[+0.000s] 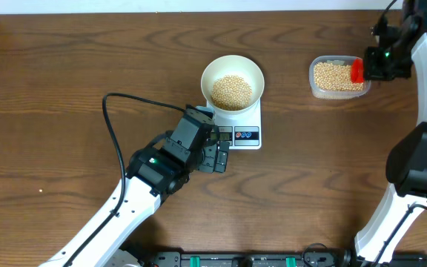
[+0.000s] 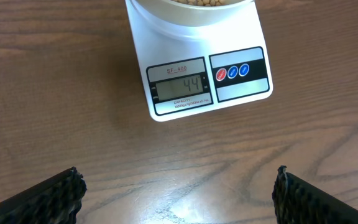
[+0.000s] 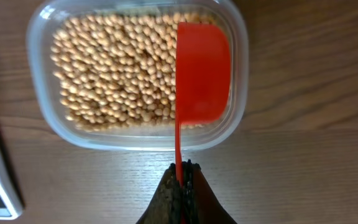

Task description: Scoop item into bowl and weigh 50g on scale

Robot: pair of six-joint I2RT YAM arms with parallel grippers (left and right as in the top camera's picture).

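Note:
The white bowl holds a heap of tan beans and stands on the white scale. In the left wrist view the scale shows 44 on its display. My left gripper is open and empty, held above the table just in front of the scale; it also shows in the left wrist view. My right gripper is shut on the handle of a red scoop, held over the right end of a clear tub of beans. The scoop's bowl looks empty.
The clear tub sits on the wooden table to the right of the scale. A black cable loops over the table left of the left arm. The right arm stands along the right edge.

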